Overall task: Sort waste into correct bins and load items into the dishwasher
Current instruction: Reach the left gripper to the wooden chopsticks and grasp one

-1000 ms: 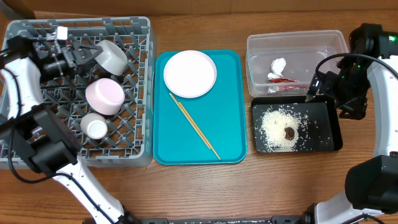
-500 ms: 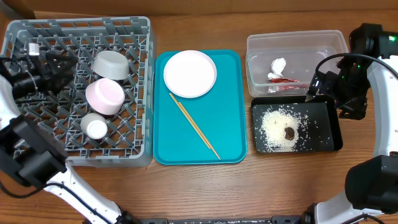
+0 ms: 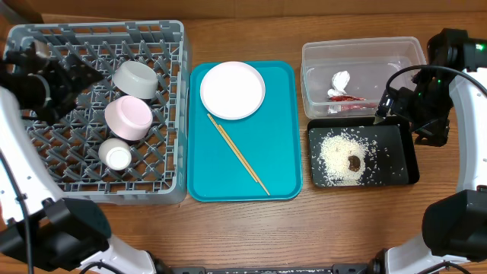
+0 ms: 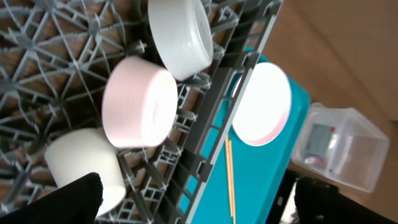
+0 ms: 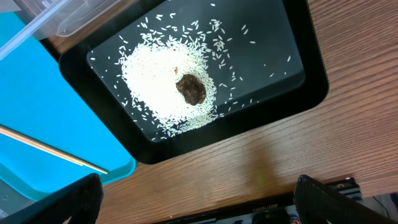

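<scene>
The white plate (image 3: 232, 90) lies just right of the dish rack (image 3: 99, 29), with the open, empty left claw (image 3: 85, 74) above that rack.

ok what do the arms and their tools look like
The left arm and right arm have white shell links joined by black joints. The left tool and right tool are all black and blunt-tipped. A black cable loops by the right arm, near a small green light.
</scene>
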Robot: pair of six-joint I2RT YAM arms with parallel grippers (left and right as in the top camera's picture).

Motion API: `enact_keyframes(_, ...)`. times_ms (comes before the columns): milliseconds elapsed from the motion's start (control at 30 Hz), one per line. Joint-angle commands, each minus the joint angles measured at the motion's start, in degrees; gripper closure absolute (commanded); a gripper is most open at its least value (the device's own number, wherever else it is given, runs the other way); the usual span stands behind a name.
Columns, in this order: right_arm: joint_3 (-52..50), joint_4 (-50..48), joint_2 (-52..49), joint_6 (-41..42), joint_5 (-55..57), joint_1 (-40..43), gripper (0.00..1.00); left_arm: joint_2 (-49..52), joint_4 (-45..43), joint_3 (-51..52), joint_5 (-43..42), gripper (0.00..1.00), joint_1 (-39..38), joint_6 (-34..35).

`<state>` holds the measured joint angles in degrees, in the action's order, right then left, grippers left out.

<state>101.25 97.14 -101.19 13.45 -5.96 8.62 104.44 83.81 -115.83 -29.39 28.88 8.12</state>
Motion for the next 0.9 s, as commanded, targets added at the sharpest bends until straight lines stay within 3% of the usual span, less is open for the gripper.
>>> enact_keyframes(0,1.6,-0.1,1.8,0.0,0.3,0.2,0.00,-1.0,0.1,-0.7,8.0,0.00,-4.6,7.2)
enact_keyframes(200,1.6,-0.1,1.8,0.0,0.3,0.2,0.00,-1.0,3.8,-0.7,7.4,0.00,-9.8,10.1)
enact_keyframes(400,1.6,-0.1,1.8,0.0,0.3,0.2,0.00,-3.2,10.2,-0.7,21.8,0.00,-17.4,16.8)
enact_keyframes(667,1.6,-0.1,1.8,0.0,0.3,0.2,0.00,-10.4,13.0,2.6,25.4,0.00,-28.8,21.5)
enact_keyframes(867,1.6,-0.1,1.8,0.0,0.3,0.2,0.00,-17.9,11.6,13.2,33.1,0.00,-37.6,36.9)
